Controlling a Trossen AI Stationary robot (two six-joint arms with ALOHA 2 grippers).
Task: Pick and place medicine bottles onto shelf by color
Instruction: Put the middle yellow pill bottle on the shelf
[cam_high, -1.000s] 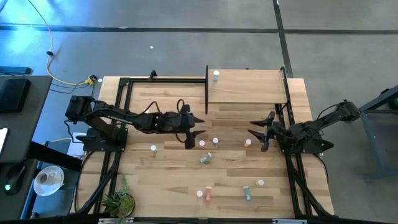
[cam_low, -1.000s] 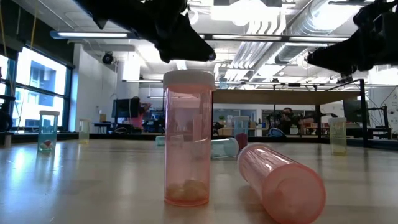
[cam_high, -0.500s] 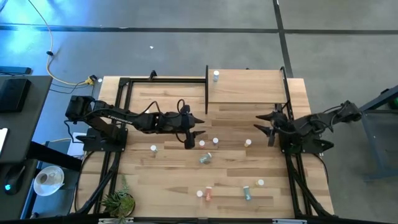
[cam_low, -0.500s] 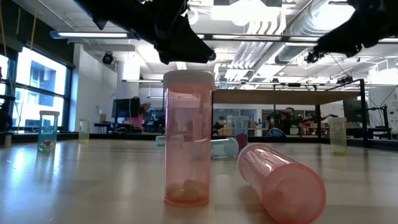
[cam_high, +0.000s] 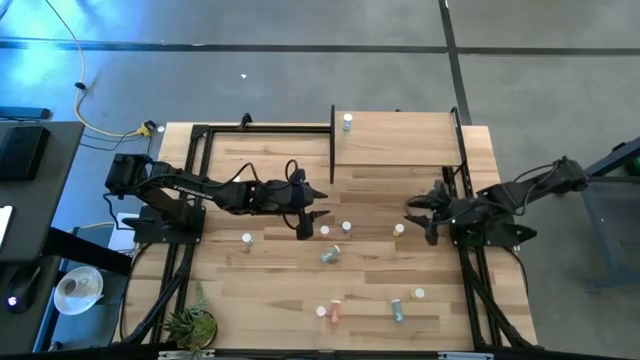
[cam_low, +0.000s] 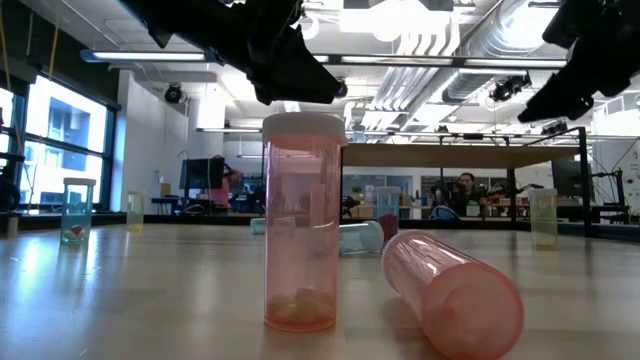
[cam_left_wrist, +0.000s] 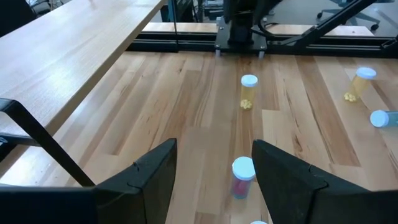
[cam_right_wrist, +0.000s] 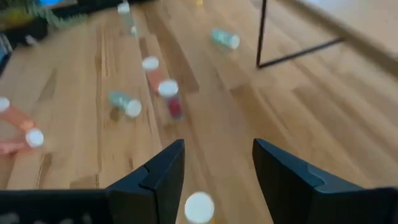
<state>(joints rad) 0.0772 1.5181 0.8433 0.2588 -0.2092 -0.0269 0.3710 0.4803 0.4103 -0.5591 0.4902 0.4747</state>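
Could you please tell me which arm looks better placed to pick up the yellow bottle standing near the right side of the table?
The right. Its open pincer hovers just beside the yellow bottle, which shows between its fingers in the right wrist view. The left pincer, also open, sits farther off, over a red bottle.

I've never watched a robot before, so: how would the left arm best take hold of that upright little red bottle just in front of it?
Probably from above, closing the open left gripper on the sides of the small red bottle with the white cap. It stands upright and apart from other bottles, so its round body is free to pinch.

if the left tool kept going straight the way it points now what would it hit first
Probably the upright blue bottle seen between the open left tool's fingers in its wrist view; a yellow bottle stands farther along. Depth is unclear.
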